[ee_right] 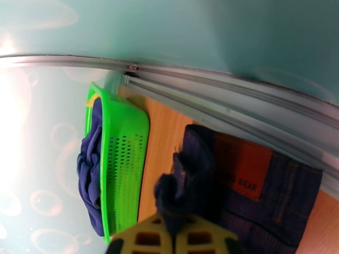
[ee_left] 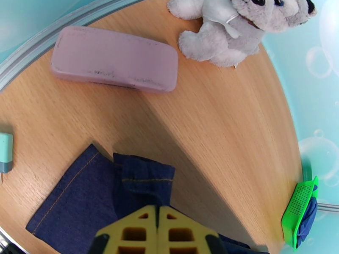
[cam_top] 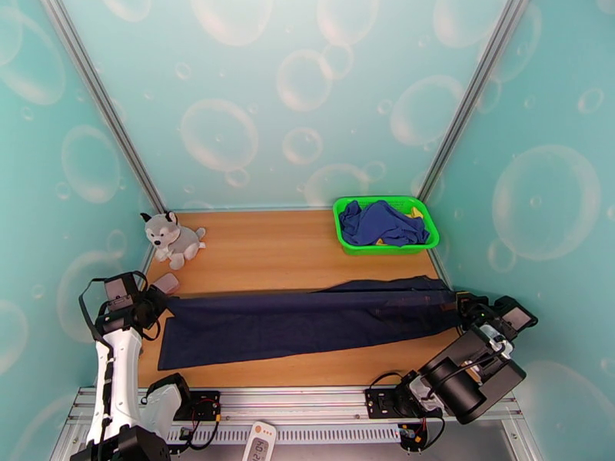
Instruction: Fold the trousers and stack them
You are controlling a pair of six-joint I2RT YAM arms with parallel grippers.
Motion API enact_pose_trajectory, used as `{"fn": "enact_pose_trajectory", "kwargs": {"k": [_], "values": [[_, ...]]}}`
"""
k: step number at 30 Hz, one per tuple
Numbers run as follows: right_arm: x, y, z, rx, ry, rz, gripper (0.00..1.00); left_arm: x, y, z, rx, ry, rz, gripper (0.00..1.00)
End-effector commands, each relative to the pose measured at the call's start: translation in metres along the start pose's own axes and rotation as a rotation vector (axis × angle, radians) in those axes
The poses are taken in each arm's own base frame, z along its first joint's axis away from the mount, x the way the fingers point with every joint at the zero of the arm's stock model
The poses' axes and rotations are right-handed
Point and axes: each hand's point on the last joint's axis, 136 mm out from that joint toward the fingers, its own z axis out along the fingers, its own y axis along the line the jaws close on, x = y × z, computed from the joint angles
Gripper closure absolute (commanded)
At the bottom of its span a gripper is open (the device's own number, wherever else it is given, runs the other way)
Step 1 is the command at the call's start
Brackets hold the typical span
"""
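The dark navy trousers [cam_top: 307, 320] lie stretched flat across the near table, legs to the left, waist to the right. My left gripper [cam_top: 163, 301] is shut on the leg cuff [ee_left: 146, 178]; faint orange stitching shows on the hem. My right gripper [cam_top: 459, 303] is shut on a bunched fold of the waistband [ee_right: 186, 183], beside the tan waist patch [ee_right: 243, 166]. The yellow fingers [ee_left: 157, 231] [ee_right: 169, 238] of each gripper meet over the denim.
A green basket [cam_top: 350, 241] at the back right holds a brighter blue garment [cam_top: 380, 222] with yellow trim. A grey-and-white plush dog [cam_top: 173, 237] sits at the back left, with a pink case [ee_left: 112, 60] close to my left gripper. The right wall rail [ee_right: 237, 102] runs near the waist.
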Motion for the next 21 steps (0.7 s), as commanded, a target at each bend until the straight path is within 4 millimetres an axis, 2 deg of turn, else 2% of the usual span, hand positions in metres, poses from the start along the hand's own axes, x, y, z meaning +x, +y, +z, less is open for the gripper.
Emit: {"fn": "enact_pose_trajectory", "kwargs": {"k": [1,2,4,9,14,16,18,19,21], "values": [[-0.031,-0.008,-0.013,0.043,-0.147,-0.043,0.89,-0.012,0.009,-0.007,-0.030,-0.064,-0.024,0.97],[-0.033,-0.008,-0.015,0.044,-0.153,-0.041,0.87,-0.010,0.007,-0.009,-0.021,-0.064,-0.025,0.95],[-0.034,-0.006,-0.017,0.042,-0.162,-0.042,0.80,-0.010,0.006,-0.013,-0.009,-0.072,-0.031,0.84],[-0.037,-0.001,-0.024,0.027,-0.198,-0.049,0.53,-0.007,0.001,-0.019,0.021,-0.069,-0.031,0.78],[-0.032,0.024,-0.033,-0.067,-0.216,-0.097,0.47,-0.004,-0.009,-0.030,0.087,-0.086,-0.046,0.69],[-0.018,0.037,-0.029,-0.111,-0.170,-0.119,0.46,-0.005,-0.010,-0.034,0.102,-0.106,-0.050,0.67],[0.009,0.062,-0.018,-0.158,-0.084,-0.199,0.46,-0.005,-0.009,-0.034,0.102,-0.117,-0.050,0.65],[0.027,0.072,-0.011,-0.163,-0.031,-0.249,0.46,-0.005,-0.010,-0.033,0.108,-0.112,-0.048,0.64],[0.079,0.098,0.005,-0.170,0.110,-0.393,0.46,0.002,-0.019,-0.023,0.149,-0.049,-0.035,0.61]]}}
